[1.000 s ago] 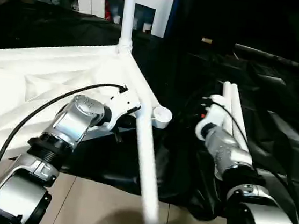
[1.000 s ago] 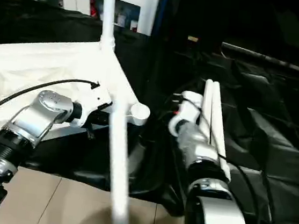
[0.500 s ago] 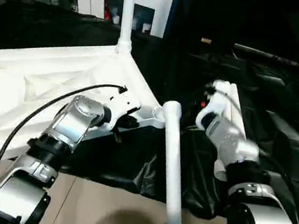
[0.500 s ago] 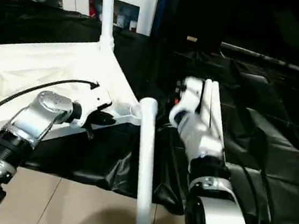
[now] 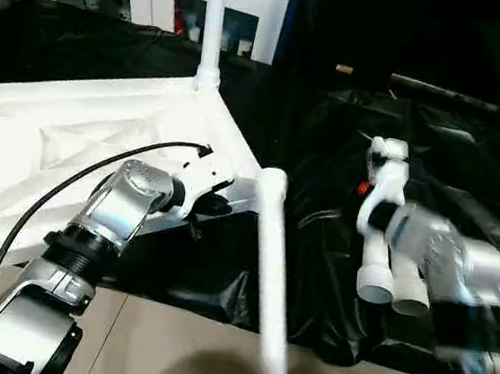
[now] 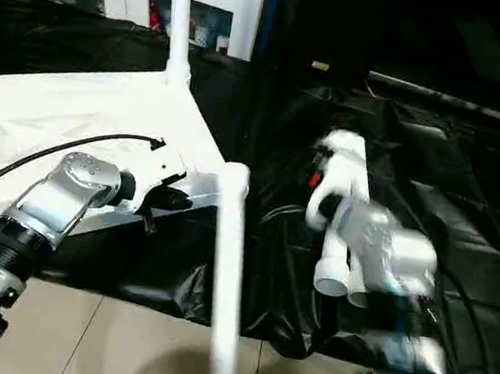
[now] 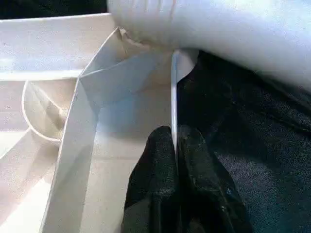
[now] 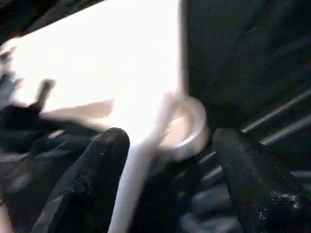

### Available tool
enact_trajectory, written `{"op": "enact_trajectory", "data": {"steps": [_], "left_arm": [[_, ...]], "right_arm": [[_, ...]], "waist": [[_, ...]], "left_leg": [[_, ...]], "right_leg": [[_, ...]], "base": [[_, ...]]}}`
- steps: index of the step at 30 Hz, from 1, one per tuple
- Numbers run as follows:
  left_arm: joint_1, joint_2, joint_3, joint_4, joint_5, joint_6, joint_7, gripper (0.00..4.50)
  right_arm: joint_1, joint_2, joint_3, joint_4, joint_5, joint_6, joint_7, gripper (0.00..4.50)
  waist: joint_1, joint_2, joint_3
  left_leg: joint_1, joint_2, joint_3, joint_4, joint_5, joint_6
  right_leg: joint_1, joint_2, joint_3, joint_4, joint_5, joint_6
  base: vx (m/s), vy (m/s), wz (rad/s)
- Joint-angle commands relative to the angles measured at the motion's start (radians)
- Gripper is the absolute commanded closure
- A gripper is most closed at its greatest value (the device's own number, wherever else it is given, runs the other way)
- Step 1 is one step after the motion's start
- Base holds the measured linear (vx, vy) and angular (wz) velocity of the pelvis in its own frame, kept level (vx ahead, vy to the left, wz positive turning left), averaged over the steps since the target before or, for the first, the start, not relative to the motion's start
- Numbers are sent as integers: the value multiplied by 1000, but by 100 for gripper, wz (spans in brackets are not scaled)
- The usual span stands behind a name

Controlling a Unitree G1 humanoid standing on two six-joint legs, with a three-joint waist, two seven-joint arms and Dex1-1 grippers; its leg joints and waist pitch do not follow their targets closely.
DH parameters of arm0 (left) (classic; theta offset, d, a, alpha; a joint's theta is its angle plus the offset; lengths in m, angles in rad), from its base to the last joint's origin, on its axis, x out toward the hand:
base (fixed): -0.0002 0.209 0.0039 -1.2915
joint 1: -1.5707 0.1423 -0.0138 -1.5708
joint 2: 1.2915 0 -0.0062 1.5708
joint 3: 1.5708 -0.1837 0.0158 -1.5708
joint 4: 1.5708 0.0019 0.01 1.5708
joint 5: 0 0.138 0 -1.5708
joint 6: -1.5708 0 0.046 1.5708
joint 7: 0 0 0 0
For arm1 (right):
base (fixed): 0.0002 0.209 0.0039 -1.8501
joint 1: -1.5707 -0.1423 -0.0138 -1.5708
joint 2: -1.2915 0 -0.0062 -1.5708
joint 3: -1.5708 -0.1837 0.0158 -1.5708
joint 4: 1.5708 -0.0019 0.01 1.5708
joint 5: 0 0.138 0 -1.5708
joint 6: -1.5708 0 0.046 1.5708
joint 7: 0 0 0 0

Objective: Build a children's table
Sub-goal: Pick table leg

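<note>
The upturned tabletop [image 5: 66, 139] lies ribbed side up on black cloth [image 5: 468, 176], at the robot's left. One leg [image 5: 214, 20] stands upright in its far corner socket; a second leg [image 5: 268, 279] now leans from the near corner toward the camera, where a second ago it crossed lower over the open socket. Judging by that, this leg is being worked into the near corner and is not yet seated straight.

Two more legs [image 5: 384, 279] lie side by side on the cloth, making four in all, with one tabletop.

The left gripper [image 7: 176, 145] has its fingers clenched on the thin rim of the tabletop, steadying it as before. The right gripper [image 8: 167, 145] has risen by the loose pair, its fingers [image 8: 245, 170] slightly parted.
</note>
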Motion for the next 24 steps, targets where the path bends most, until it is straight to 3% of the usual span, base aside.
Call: {"op": "enact_trajectory", "data": {"steps": [1, 13, 20, 24], "left_arm": [[27, 5, -37, 43, 28, 23, -2, 450], [16, 0, -40, 61, 31, 13, 7, 450], [8, -5, -40, 73, 32, 5, 11, 450], [6, -5, -40, 79, 33, 0, 13, 450]], "right_arm": [[6, -17, 9, -36, 25, 54, 10, 103], [11, 12, 81, -55, -30, 184, -85, 2], [10, 67, 132, 26, -57, 215, -115, 2], [3, 79, 128, 67, -68, 211, -128, 2]], "waist": [[11, 20, -78], [13, 15, -79], [11, 16, -80], [13, 16, -80]], "left_leg": [[-21, -28, 24, -56, -126, 12], [-22, -29, 23, -55, -116, -9], [-22, -28, 22, -55, -127, -14], [-21, -27, 22, -56, -126, -18]], "right_leg": [[92, -42, 45, -80, -314, -62], [89, -43, 45, -81, -333, -46], [86, -45, 44, -84, -362, -31], [85, -47, 45, -83, -359, -32]], "base": [[0, 0, 0], [0, 0, 0], [0, 0, 0], [0, 0, 0]]}}
